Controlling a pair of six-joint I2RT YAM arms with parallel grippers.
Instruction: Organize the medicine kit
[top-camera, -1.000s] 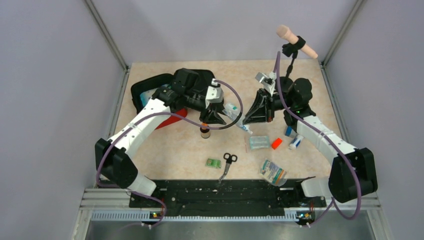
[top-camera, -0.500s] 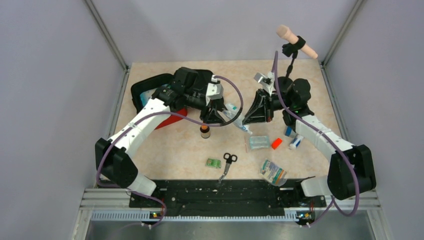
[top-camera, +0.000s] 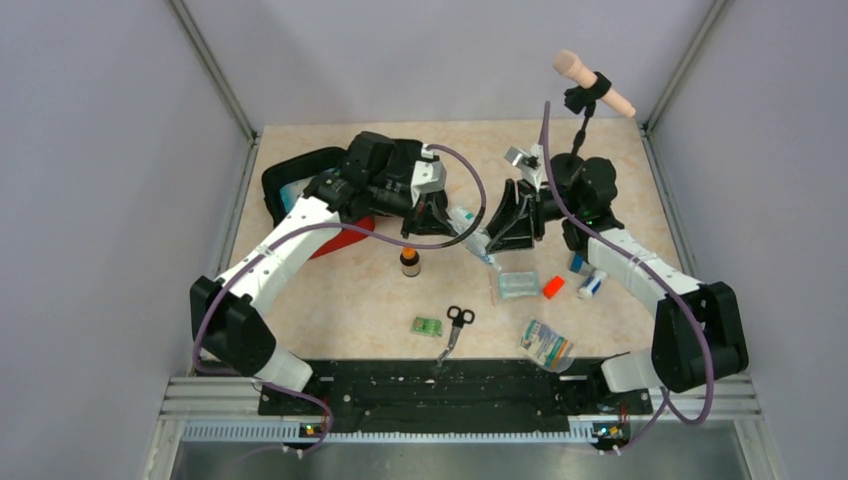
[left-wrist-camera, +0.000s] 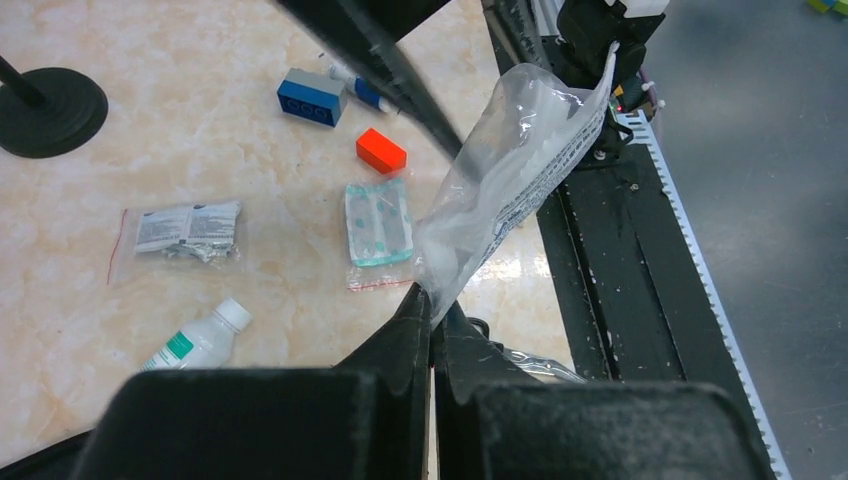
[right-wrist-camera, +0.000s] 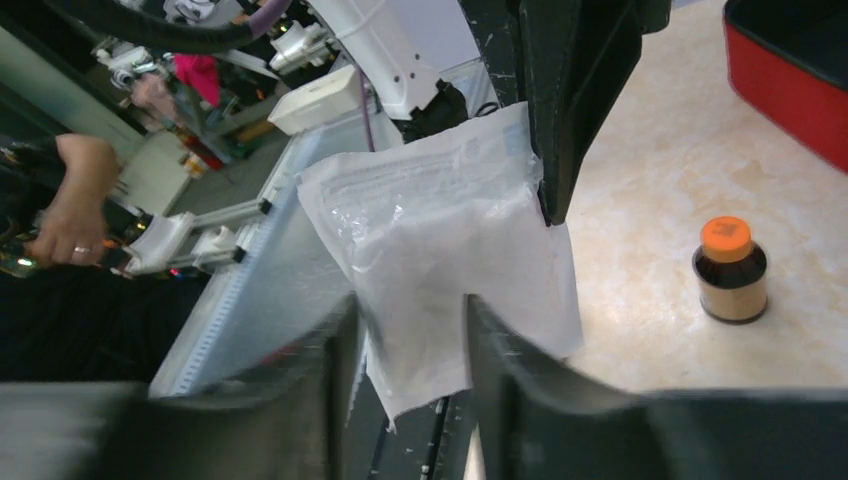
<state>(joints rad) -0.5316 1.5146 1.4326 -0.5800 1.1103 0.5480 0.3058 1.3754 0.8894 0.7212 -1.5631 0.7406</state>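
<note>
The medicine kit (top-camera: 290, 172) lies open at the back left, its red shell (right-wrist-camera: 790, 70) and black lining showing. A clear and white sealed pouch (top-camera: 470, 228) hangs in the air between my two grippers. My left gripper (left-wrist-camera: 432, 300) is shut on one corner of the pouch (left-wrist-camera: 510, 170). My right gripper (right-wrist-camera: 410, 310) stands open, its fingers apart on either side of the pouch's (right-wrist-camera: 450, 230) lower edge. In the top view the left gripper (top-camera: 442, 222) and right gripper (top-camera: 490, 240) nearly meet above the table's middle.
A brown bottle with an orange cap (top-camera: 409, 262) stands below the left gripper. Scissors (top-camera: 455, 325), a green blister (top-camera: 427, 326), a teal packet (top-camera: 518, 285), an orange block (top-camera: 553, 287), a blue block (top-camera: 578, 263), a white tube (top-camera: 593, 284) and a bagged item (top-camera: 546, 345) lie on the table. A microphone stand (top-camera: 590, 95) rises behind.
My left gripper stayed beside the pouch and shut on it. The right gripper's fingers have parted from it.
</note>
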